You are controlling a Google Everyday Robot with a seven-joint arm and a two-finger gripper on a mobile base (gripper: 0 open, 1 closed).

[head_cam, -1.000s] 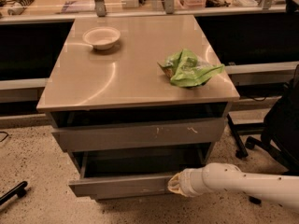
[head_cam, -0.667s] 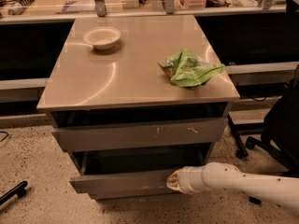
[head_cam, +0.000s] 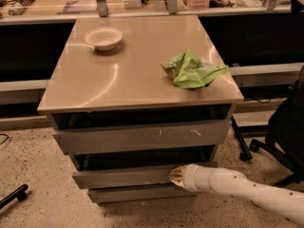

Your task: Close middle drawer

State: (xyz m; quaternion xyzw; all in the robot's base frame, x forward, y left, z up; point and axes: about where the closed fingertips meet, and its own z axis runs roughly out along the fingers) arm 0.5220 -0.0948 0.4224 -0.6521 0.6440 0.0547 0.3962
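Note:
The middle drawer (head_cam: 123,177) is a plain grey front, second of three in a grey cabinet. It stands out a little from the cabinet, with a dark gap above it. My gripper (head_cam: 175,176), at the tip of a white arm coming in from the lower right, is against the right part of that drawer front. The top drawer front (head_cam: 137,137), with pale scratch marks, also stands slightly out. The bottom drawer front (head_cam: 133,194) shows just below the middle one.
A white bowl (head_cam: 103,37) and a crumpled green bag (head_cam: 192,70) lie on the cabinet top (head_cam: 118,80). A black office chair (head_cam: 285,132) stands at the right. A dark chair leg stands on the speckled floor at the left.
The middle drawer has slid back into the cabinet, with my gripper following against its front. The top drawer, bowl and bag have not moved.

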